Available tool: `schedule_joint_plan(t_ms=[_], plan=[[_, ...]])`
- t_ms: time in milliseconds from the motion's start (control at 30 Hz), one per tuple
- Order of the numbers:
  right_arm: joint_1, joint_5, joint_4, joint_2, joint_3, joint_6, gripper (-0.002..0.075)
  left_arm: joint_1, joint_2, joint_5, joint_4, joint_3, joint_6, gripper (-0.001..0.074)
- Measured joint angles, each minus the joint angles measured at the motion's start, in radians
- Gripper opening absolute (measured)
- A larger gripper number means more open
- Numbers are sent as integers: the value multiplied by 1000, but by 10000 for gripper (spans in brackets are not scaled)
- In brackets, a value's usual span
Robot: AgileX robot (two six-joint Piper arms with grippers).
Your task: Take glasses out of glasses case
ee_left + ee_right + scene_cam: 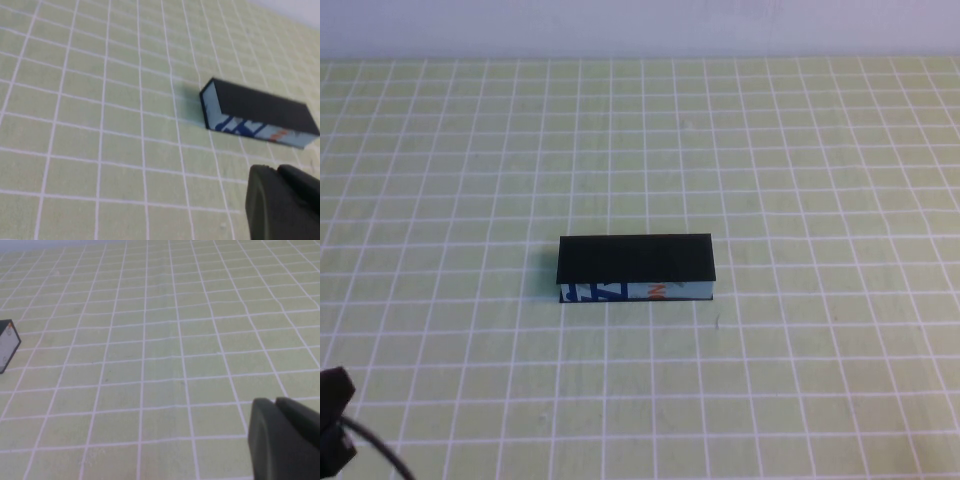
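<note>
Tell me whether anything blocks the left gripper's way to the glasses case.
Nothing visible does. Only bare green gridded mat lies between the left gripper, near the table's front-left corner, and the closed rectangular black glasses case. The right gripper is off to the side.

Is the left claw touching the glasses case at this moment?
Apart. In the left wrist view, bare mat separates the left claw from the closed glasses case.

1. Glasses case [636, 268]: the light-blue front side carries blue, white and orange print; the orange letters "NO" are legible in the high view, but no brand or number.
2. Same print in the left wrist view: blue shapes and an orange mark, unreadable.
3. Grid-lined table mat [800, 150]: white lines only, no text.
</note>
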Motion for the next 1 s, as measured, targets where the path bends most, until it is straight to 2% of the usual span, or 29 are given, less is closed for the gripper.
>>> schedule_joint_plan(t_ms=[333,833,1000], plan=[[0,0,0,0,0,0,-18,0,516,259,-46,-335,324,-4],[0,0,1,0,0,0,-18,0,1145,262,-430,-758,778,-4],[0,0,1,0,0,0,-18,-12,1317,248,-520,-873,877,-4]])
